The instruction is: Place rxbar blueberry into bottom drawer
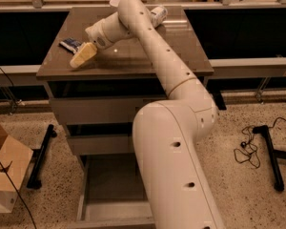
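Note:
The rxbar blueberry, a dark blue wrapper with white markings, lies flat on the cabinet top near its left edge. My gripper hangs low over the top, just right of and in front of the bar, close to it but apart from it. Nothing shows in the gripper. The bottom drawer is pulled out at floor level and its grey inner tray shows. My arm covers the drawer's right part.
A white plastic bottle lies at the back of the cabinet top. A white bowl rim shows at the back edge. A cardboard box stands on the floor at left. Black stand legs and cables lie on the floor.

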Controlling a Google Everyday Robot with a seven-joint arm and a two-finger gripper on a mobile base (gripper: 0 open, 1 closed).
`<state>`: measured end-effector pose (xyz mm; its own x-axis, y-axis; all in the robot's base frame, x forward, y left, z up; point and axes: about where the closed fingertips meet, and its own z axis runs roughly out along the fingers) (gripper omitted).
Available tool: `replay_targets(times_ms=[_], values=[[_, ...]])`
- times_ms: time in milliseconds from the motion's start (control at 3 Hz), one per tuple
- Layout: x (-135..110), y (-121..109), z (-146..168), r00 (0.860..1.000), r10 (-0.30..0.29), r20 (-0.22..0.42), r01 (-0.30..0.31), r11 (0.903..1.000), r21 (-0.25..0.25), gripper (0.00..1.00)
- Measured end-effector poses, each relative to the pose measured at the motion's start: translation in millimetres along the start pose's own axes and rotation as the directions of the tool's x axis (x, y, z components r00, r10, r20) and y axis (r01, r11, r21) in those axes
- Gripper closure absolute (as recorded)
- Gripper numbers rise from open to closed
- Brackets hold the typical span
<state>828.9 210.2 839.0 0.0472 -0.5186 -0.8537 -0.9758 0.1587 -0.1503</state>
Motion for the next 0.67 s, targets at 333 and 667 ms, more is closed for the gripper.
replay_targets(times_ms=[333,667], values=[[-6.5,-5.5,23.6,0.997,0.011,0.08,-0.01,0.9999,-0.011,0.0],[-4.8,-8.5,49.6,0.983,0.071,0.171,-0.065,0.9971,-0.041,0.03]])
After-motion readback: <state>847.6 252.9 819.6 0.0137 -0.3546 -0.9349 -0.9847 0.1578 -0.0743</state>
